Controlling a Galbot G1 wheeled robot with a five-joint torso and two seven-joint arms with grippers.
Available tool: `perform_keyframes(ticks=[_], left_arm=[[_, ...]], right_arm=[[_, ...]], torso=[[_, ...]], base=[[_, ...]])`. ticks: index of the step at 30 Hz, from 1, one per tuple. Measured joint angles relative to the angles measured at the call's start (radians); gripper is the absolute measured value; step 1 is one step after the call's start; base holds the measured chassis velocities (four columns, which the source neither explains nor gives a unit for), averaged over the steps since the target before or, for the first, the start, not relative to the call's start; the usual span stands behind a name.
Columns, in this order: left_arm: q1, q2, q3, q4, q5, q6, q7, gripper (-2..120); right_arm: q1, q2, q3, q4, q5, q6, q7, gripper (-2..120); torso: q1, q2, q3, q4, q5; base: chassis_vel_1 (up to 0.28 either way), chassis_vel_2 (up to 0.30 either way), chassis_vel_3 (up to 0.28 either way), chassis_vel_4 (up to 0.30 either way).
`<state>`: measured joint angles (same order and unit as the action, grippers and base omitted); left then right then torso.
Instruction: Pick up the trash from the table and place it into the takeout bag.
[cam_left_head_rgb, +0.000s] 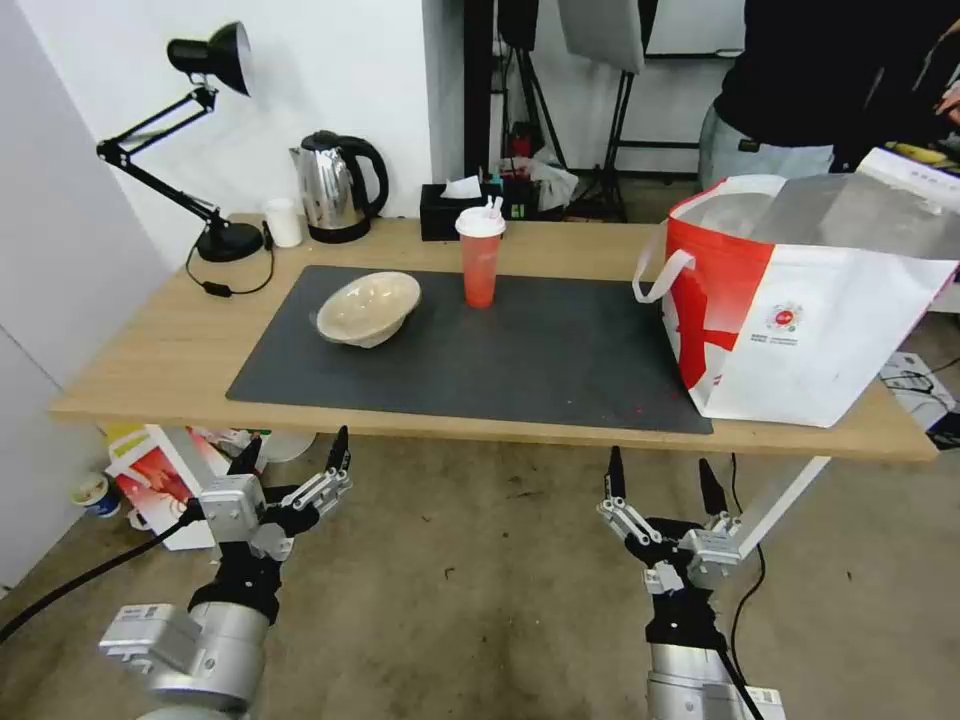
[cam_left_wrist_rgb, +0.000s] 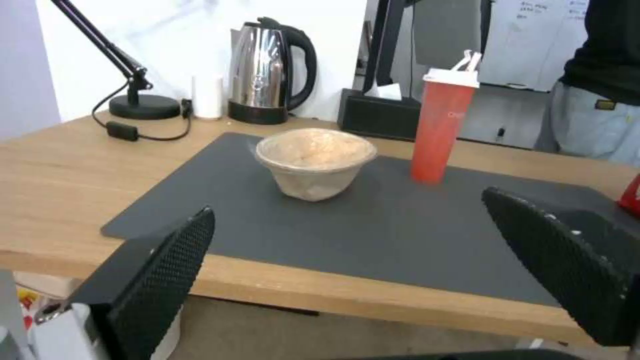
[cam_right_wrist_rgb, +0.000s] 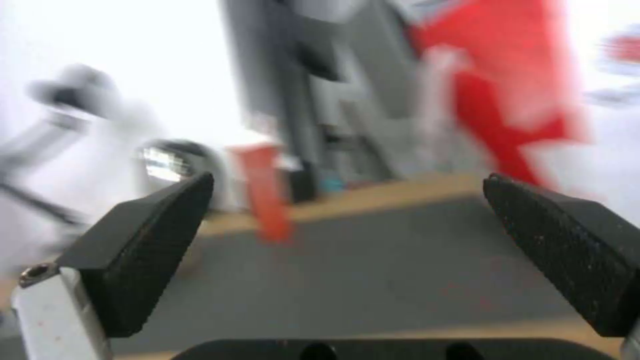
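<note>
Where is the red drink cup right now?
In the head view the red drink cup stands upright near the far edge of the dark mat, right of the beige bowl and just before the black tissue box.

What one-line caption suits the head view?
Both open tools hover before the table; beige bowl, red cup, takeout bag.
</note>
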<state>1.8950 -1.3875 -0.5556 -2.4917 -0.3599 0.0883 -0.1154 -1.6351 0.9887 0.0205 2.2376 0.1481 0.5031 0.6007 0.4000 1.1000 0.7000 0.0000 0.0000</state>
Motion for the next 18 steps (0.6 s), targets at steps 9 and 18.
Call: perform_keyframes(ticks=[9,18], left_arm=[[-0.004,0.010,-0.001,0.001,-0.003,0.002,0.000,100],[-0.022,0.011,0.005,0.016,-0.003,0.006,0.000,100]], right_arm=[[0.273,-0.160,-0.001,0.049,0.329,-0.100,-0.383,100],[0.565,-0.210,-0.055,-0.023,0.561,-0.277,-0.403,100]], torso=[[0.000,0.000,0.000,0.0004,0.0000],[0.000,0.000,0.000,0.0001,0.0002]], base=[[0.000,0.000,0.000,0.000],[0.000,0.000,0.000,0.000]])
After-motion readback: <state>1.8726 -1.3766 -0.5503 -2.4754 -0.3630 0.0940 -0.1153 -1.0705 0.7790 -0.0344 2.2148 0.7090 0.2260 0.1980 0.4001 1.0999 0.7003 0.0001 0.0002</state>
